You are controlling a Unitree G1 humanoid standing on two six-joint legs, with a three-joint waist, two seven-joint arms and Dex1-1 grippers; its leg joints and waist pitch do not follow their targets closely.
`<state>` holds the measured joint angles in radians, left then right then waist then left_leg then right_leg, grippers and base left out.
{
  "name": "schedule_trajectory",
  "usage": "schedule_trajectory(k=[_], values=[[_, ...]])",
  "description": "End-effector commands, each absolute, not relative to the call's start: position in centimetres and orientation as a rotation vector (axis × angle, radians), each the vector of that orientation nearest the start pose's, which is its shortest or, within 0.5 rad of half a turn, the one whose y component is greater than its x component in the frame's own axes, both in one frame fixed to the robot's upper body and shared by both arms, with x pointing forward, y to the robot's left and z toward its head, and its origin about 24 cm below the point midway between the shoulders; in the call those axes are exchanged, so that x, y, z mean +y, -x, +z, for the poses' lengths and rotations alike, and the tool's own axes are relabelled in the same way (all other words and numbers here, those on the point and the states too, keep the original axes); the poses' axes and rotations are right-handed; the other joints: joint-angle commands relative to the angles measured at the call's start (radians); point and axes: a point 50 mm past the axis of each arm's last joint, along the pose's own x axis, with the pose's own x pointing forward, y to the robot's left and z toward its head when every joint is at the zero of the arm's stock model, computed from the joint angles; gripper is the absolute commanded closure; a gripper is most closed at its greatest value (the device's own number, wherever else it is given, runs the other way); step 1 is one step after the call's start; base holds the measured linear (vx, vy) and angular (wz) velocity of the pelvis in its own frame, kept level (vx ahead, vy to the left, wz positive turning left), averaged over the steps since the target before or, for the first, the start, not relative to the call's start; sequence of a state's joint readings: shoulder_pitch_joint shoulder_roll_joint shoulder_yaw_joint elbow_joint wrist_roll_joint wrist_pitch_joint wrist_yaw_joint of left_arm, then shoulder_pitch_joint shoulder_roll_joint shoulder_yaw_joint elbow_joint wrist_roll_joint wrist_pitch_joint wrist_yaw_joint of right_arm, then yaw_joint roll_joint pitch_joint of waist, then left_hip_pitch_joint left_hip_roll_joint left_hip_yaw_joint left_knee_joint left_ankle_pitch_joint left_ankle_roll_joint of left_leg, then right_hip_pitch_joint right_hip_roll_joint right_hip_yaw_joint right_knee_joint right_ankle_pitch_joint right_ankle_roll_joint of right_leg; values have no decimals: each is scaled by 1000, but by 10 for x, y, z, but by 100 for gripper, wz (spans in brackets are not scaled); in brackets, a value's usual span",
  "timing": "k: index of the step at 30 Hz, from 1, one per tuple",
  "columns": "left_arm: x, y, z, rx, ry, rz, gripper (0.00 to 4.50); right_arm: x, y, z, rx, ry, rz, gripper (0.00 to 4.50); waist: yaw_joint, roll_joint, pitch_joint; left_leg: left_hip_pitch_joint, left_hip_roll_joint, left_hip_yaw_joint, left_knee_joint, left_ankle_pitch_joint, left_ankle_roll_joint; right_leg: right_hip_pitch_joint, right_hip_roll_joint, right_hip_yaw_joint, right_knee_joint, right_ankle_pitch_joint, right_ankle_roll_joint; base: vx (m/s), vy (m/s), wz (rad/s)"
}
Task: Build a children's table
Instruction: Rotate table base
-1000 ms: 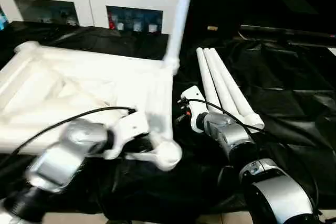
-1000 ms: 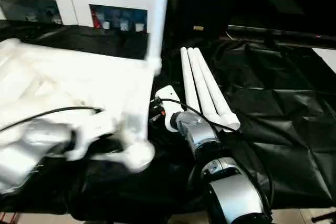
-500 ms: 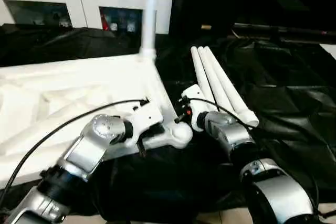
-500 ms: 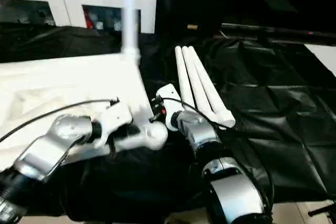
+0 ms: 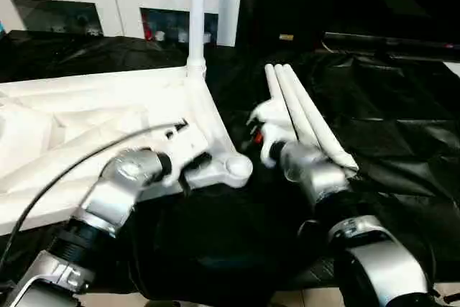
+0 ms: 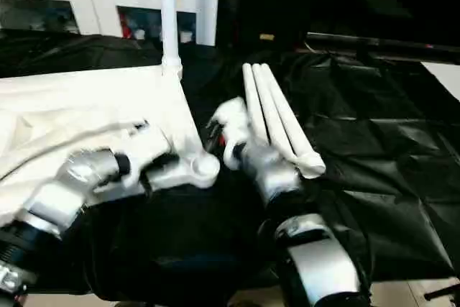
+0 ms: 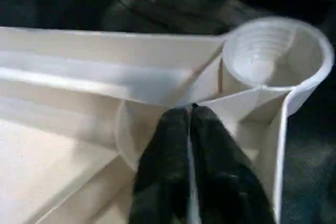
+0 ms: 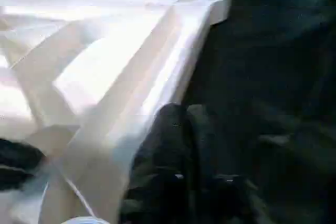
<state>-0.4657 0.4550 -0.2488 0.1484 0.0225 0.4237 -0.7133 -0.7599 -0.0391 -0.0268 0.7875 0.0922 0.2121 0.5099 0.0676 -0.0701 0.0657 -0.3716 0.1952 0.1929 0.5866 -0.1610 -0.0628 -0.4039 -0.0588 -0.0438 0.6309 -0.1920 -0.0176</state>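
Though upside down, white ribbed table [image 5: 86, 116]

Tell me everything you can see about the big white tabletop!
The tabletop is white plastic, lying upside down on a black sheet, so its ribbed underside faces up. Raised ribs cross the inside, and each corner in view ends in a round socket. One leg already stands upright in the far corner socket. The near corner socket is open and empty, with rings inside. The left end effector, fingers together, moves over the ribs just beside that empty socket. Three spare legs lie next to it.
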Motion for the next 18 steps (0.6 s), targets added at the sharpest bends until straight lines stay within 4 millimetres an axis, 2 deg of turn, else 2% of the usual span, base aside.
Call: schedule_trajectory(k=[1,3,5,6,7,8,9,13,18], values=[[154,-318,104,279,-466,-767,372,-97,-373,82,265,-59,565,379,5,30,-75,22,34,-18,-65,-209,-39,44,-71,44,-65,-113,-201,0,0,0],[156,-316,109,252,-438,-757,366,-103,-375,85,269,-63,522,370,5,28,-74,23,33,-16,-65,-216,-48,43,-69,44,-68,-119,-198,0,0,0],[158,-316,116,200,-405,-721,360,-110,-376,88,276,-62,474,363,4,32,-73,24,32,-18,-66,-238,-58,42,-68,44,-69,-140,-190,0,0,0],[161,-318,120,158,-374,-681,334,-114,-376,88,280,-60,445,344,3,29,-72,23,33,-18,-66,-240,-60,44,-67,44,-70,-142,-188,0,0,0],[162,-319,123,132,-351,-653,334,-116,-376,89,284,-58,427,344,4,32,-73,24,31,-17,-65,-239,-64,43,-66,44,-70,-135,-186,0,0,0],[165,-320,125,116,-314,-606,324,-119,-375,89,291,-63,405,332,3,30,-73,22,31,-17,-65,-238,-63,45,-67,45,-71,-133,-184,0,0,0],[166,-322,125,106,-295,-579,320,-122,-375,88,299,-63,386,326,4,33,-74,23,30,-17,-64,-238,-63,44,-65,44,-71,-127,-181,0,0,0],[173,-327,123,93,-214,-433,280,-134,-372,82,352,-73,287,288,5,29,-75,21,28,-18,-63,-231,-61,46,-63,44,-72,-130,-163,0,0,0],[162,-318,112,149,-201,-515,246,-138,-370,78,401,-78,240,258,5,29,-74,21,29,-18,-63,-230,-59,43,-64,43,-73,-137,-157,0,0,0]])
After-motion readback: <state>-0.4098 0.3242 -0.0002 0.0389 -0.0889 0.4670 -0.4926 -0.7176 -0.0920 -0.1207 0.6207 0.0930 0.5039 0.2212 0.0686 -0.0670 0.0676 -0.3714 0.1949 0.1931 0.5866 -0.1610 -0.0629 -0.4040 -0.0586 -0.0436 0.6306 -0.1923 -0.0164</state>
